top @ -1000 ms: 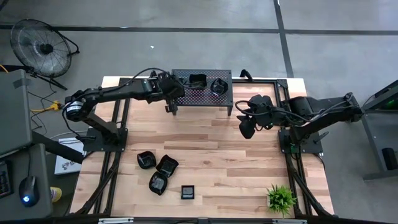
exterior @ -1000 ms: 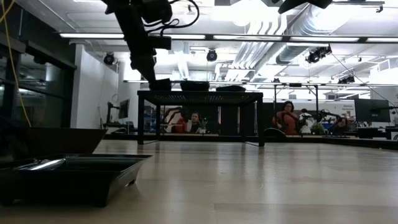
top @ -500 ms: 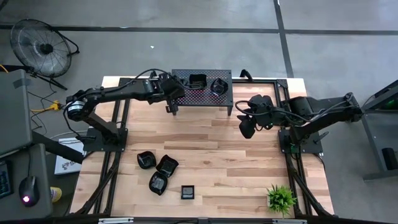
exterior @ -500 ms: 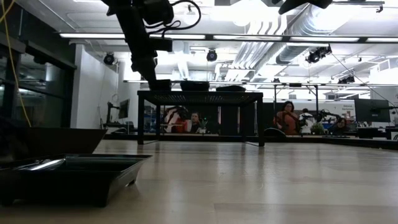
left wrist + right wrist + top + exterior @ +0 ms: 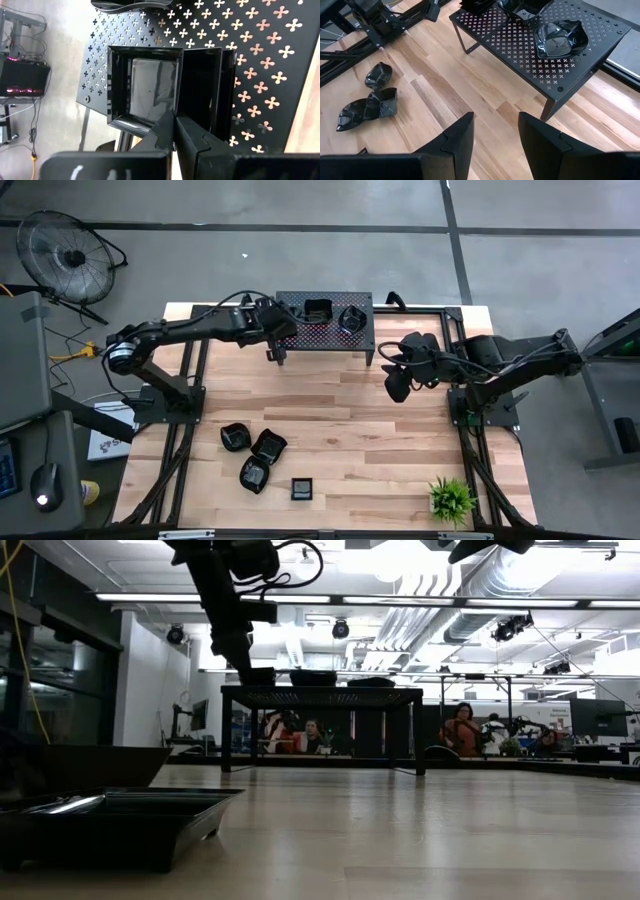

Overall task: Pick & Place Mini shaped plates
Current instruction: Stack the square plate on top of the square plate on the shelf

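My left gripper point(image 5: 280, 338) is shut on a square glossy black mini plate point(image 5: 145, 85) over the left end of the black perforated stand point(image 5: 325, 338). Two more mini plates point(image 5: 318, 310) point(image 5: 350, 318) rest on the stand's top. Several others lie on the wooden table near its front edge, among them point(image 5: 235, 437), point(image 5: 268, 445) and a small square one point(image 5: 302, 489). My right gripper point(image 5: 397, 385) hangs open above the table, to the right of the stand, with nothing between its fingers point(image 5: 457, 140). My left gripper pinches the square plate's raised side wall point(image 5: 179, 107) between its two fingers, which slant down from the table's left and near side. The plate sits about level at the stand's left end. I cannot tell whether its bottom touches the stand's top.
A small green plant point(image 5: 450, 500) stands at the table's near right corner. Bare wood lies between the stand and the plates at the front. A floor fan point(image 5: 70, 255) stands beyond the far left corner. People sit in the room behind the table point(image 5: 462, 730).
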